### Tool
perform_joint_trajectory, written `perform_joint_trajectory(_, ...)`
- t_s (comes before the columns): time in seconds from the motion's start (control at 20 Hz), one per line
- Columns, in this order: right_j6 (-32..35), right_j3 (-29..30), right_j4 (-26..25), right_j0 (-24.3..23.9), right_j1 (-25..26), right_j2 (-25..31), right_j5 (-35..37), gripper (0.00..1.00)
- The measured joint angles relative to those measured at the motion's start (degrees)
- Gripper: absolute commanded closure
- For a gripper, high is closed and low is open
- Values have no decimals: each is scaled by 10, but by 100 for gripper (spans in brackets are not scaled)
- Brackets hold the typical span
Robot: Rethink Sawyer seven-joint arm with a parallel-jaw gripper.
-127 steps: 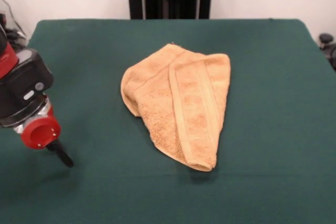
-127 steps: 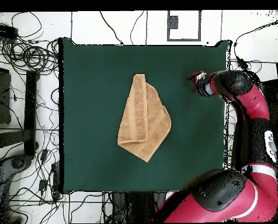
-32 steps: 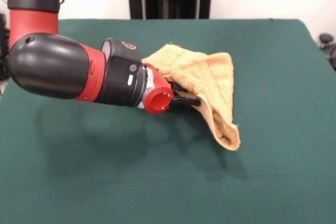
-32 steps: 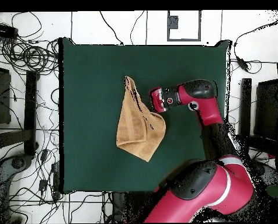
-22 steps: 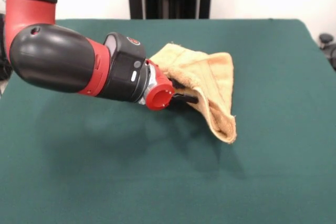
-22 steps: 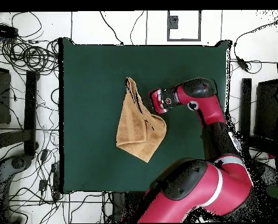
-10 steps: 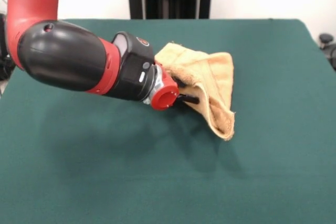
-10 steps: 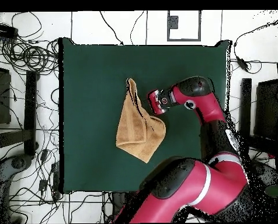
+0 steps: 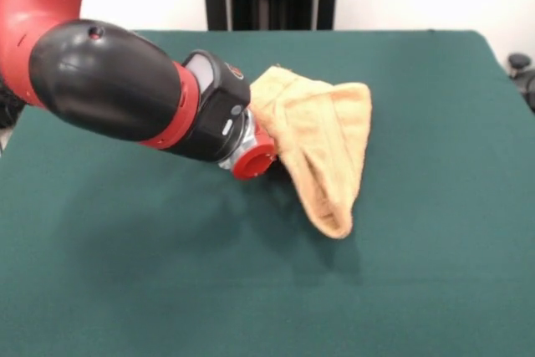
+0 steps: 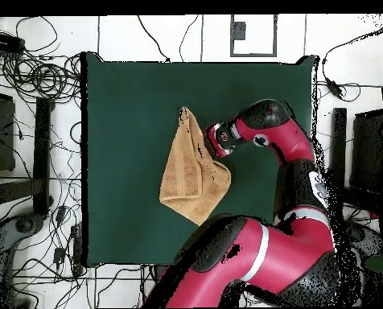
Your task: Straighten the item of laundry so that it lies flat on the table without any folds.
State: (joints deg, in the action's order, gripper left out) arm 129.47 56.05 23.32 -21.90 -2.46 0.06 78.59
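— Towel (image 9: 322, 144), from the front: bunched and partly raised off the green desk (image 9: 435, 273), a fold drooping toward 6 o'clock, its tip near the cloth.
— And the end effector (image 9: 272, 152)?
— Tucked into the towel's 9 o'clock side; its fingers are hidden, so I cannot tell.
— From above?
— Towel (image 10: 193, 170) sits mid-desk (image 10: 122, 121), end effector (image 10: 211, 145) at its 2 o'clock edge.

The towel (image 9: 322, 144) hides the gripper (image 9: 280, 152) tips; the arm's (image 9: 109, 81) upper part leaves the frame
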Motion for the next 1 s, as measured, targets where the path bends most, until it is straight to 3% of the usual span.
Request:
perform_joint_trajectory(0.45,0,-52,-49,3,3,-43,0,0)
perform_joint_trajectory(1.0,0,-103,-56,-8,5,-53,13,0)
